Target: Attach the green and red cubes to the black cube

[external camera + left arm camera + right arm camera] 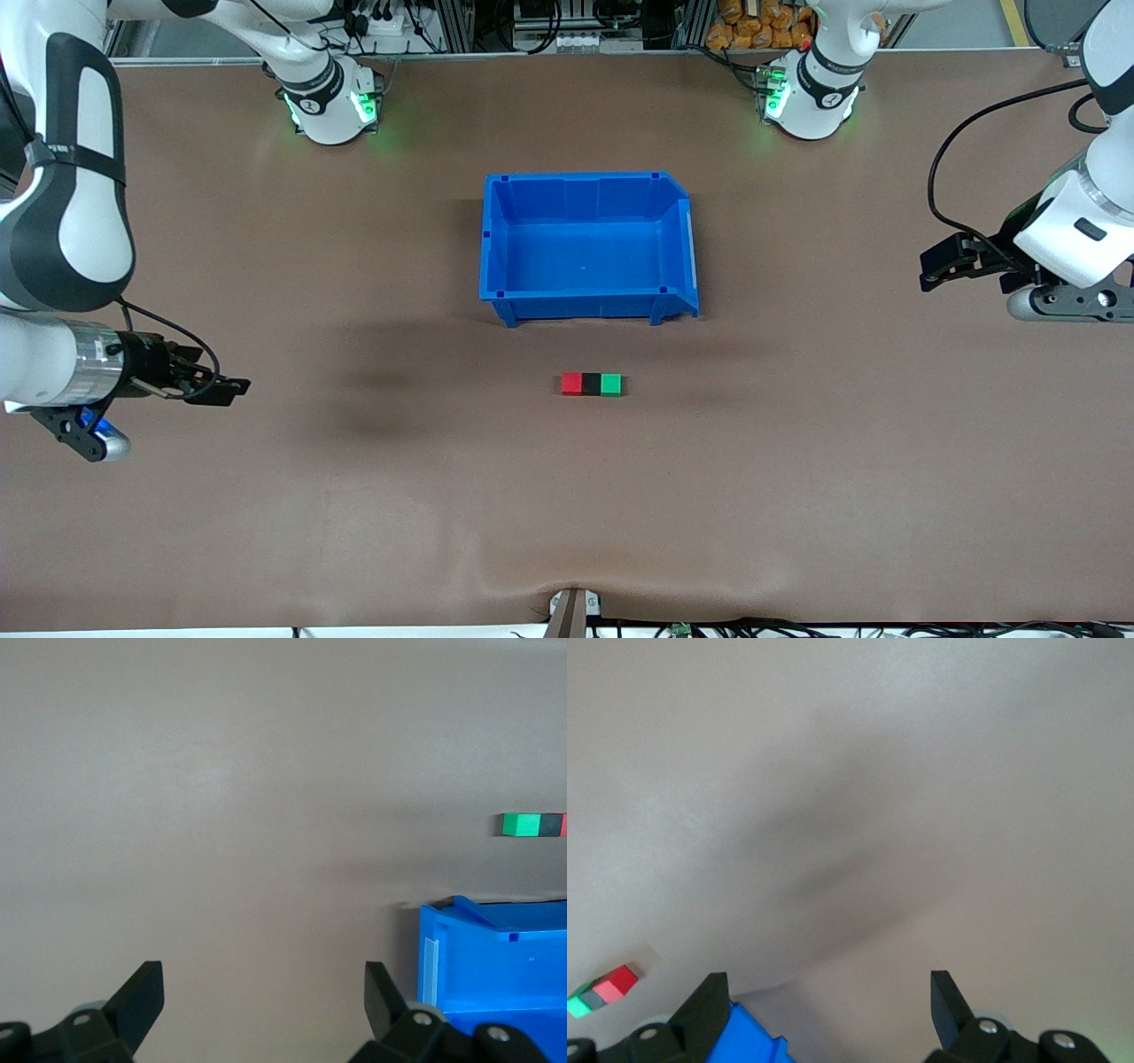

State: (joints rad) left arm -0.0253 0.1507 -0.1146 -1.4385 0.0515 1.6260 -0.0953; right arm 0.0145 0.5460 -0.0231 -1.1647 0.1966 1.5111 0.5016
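Note:
Three tiny cubes lie in one touching row on the brown table, nearer to the front camera than the blue bin: the red cube (571,383) toward the right arm's end, the black cube (591,383) in the middle, the green cube (610,384) toward the left arm's end. The left wrist view shows the green cube (527,824) and the black cube (551,825); the right wrist view shows the red cube (620,981) and the green cube (578,1005). My left gripper (927,270) (264,988) hangs open and empty over the left arm's end of the table. My right gripper (234,389) (830,992) hangs open and empty over the right arm's end.
The blue bin (585,306) stands empty at the middle of the table, between the cubes and the robots' bases; its corner shows in both wrist views (496,966) (744,1041). Brown tabletop spreads on every side of the cube row.

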